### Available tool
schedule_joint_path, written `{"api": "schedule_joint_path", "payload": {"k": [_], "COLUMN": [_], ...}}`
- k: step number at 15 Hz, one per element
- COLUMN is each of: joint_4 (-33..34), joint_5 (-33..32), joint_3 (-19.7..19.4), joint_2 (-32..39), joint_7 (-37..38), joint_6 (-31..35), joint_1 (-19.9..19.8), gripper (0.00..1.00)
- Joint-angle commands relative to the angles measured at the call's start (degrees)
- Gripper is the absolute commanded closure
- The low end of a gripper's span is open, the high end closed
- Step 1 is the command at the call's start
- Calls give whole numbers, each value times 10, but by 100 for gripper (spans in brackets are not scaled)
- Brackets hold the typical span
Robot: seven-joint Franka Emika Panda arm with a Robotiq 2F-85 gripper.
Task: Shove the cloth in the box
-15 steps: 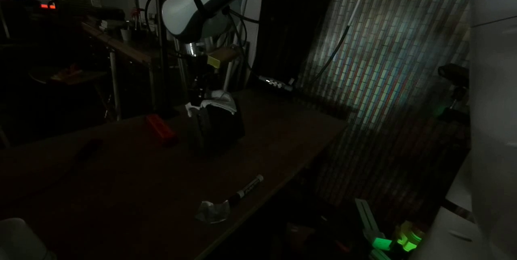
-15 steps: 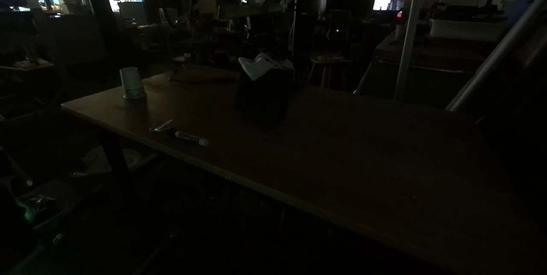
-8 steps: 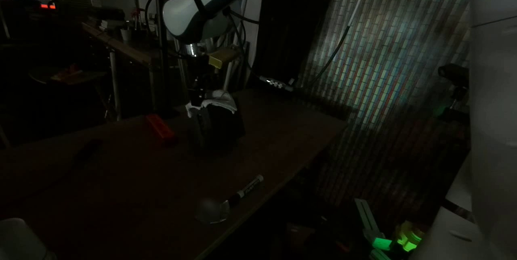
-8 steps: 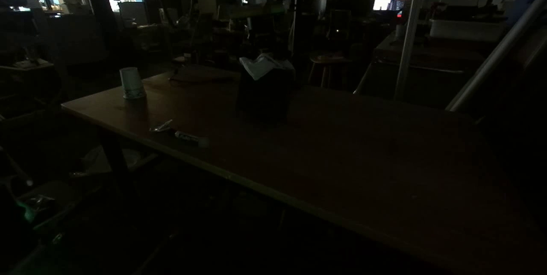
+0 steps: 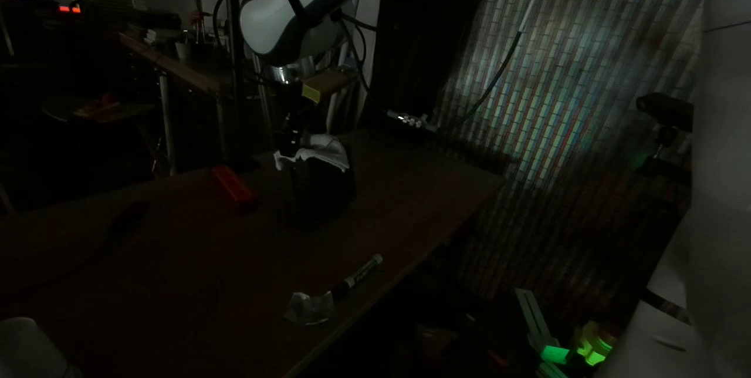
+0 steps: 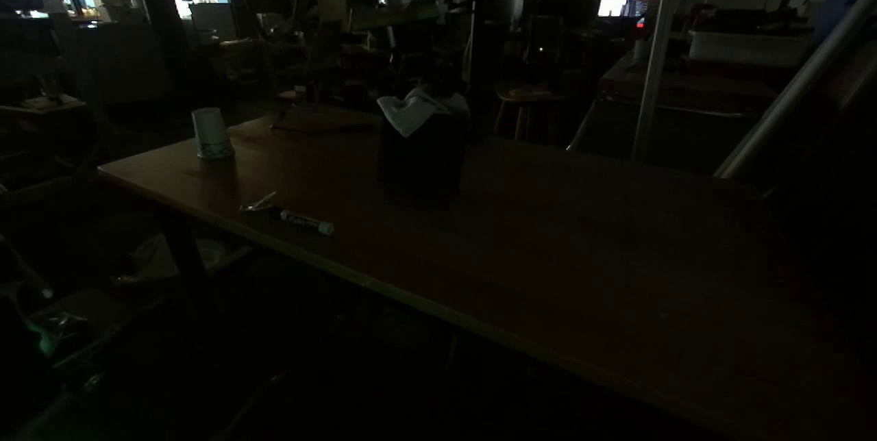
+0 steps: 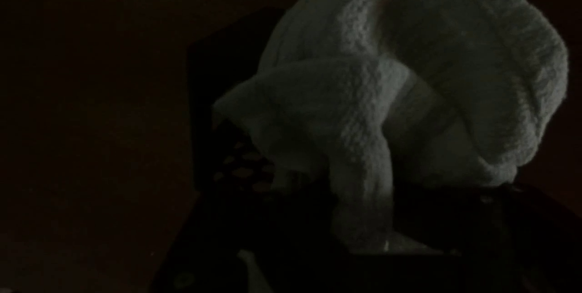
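In an exterior view, the gripper (image 5: 289,142) is nearly black, and its lower end is lost against the pale cloth (image 5: 322,148). Just beneath, the cloth lies over the top of the dark box (image 5: 325,187); how much is inside cannot be seen. In an exterior view, a cloth corner (image 6: 406,118) hangs outside the box, below the barely visible gripper; a cup (image 6: 212,131) stands well apart. In the wrist view, the cloth's lower part is lost in blackness, so whether the jaws hold it cannot be told.
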Motion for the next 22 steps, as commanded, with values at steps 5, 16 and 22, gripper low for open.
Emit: {"api": "schedule_joint_path", "payload": {"k": [5, 16, 22], "joint_4": [-63, -106, -88], "joint_5": [-11, -32, -67], "joint_3": [-3, -6, -3], "joint_2": [-46, -80, -81], "joint_7": [47, 89, 104], "joint_6": [18, 19, 7], "joint_1": [6, 11, 8], "gripper": [96, 68, 47]}}
